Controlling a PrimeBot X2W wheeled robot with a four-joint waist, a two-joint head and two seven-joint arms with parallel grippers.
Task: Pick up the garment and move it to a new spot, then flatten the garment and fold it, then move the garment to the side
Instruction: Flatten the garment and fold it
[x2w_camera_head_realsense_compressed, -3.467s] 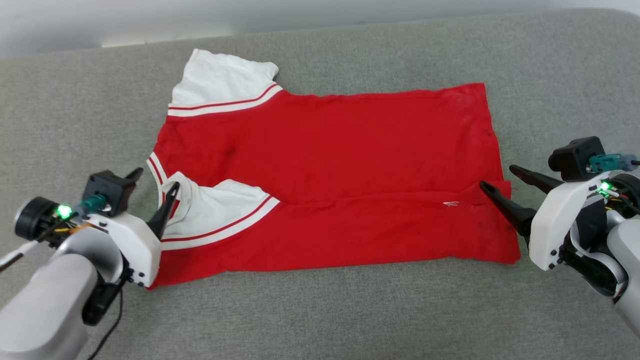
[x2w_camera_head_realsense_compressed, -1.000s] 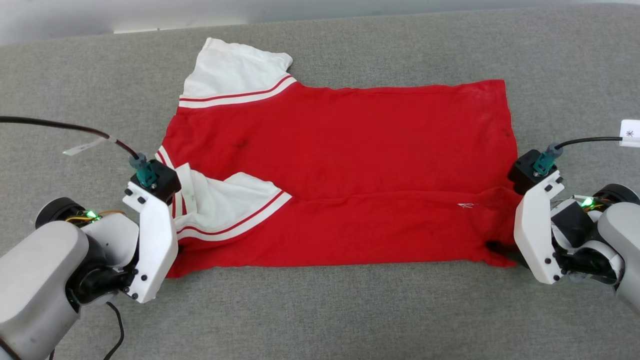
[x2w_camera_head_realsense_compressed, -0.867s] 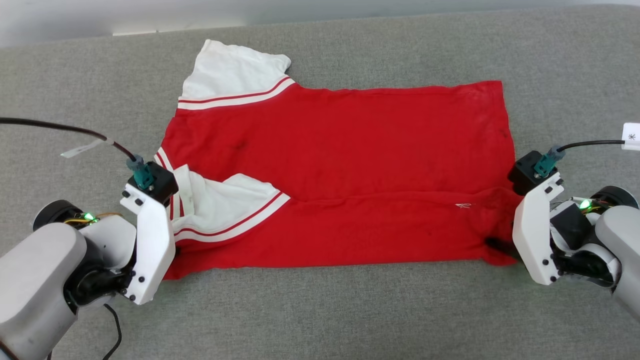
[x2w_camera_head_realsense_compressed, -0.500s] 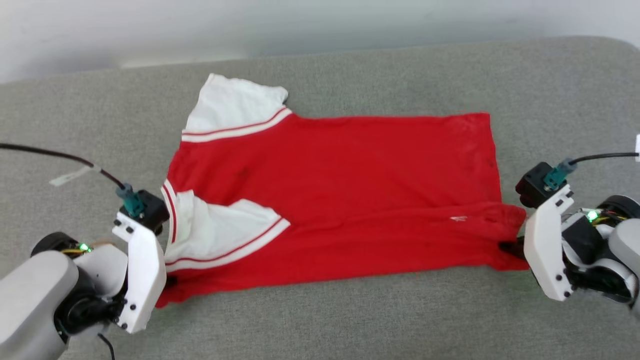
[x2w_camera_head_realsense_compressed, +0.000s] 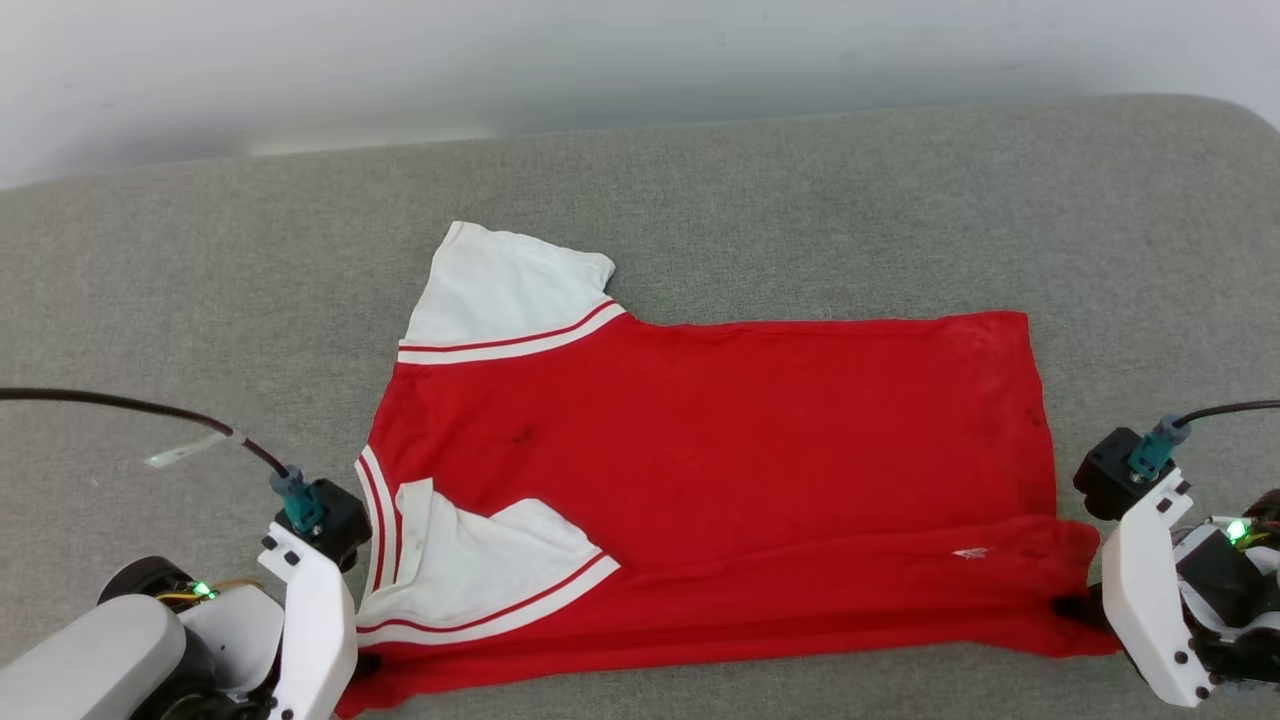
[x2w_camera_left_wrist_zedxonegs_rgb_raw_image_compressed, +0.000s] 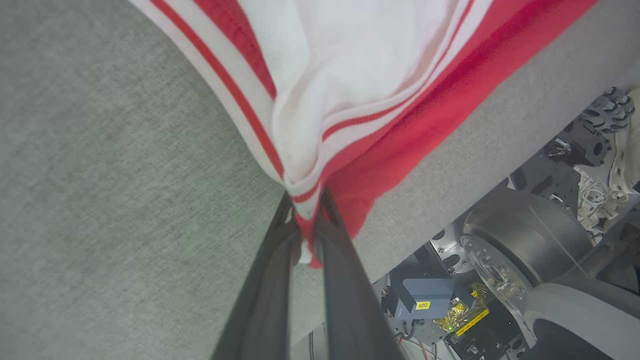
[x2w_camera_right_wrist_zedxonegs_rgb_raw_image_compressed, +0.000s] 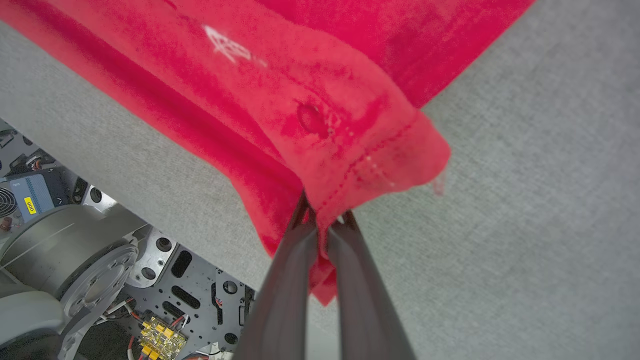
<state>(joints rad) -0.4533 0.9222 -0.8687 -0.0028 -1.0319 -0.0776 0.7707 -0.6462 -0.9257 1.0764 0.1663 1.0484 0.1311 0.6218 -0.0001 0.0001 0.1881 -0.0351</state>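
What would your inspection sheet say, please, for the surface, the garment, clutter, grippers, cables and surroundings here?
Surface: grey fabric pad; the garment lies near its front edge.
Job's things: red garment spread flat, near long edge folded over; near sleeve folded onto the red, far sleeve spread out.
Clutter: nothing seen.
Grippers: left gripper shut on the garment's striped corner; right gripper shut on its hem corner.
Cables: black cable with a pale tag to the left wrist; second cable to the right wrist; neither lies on the garment.
Surroundings: pale wall behind; robot's base below the pad's edge.
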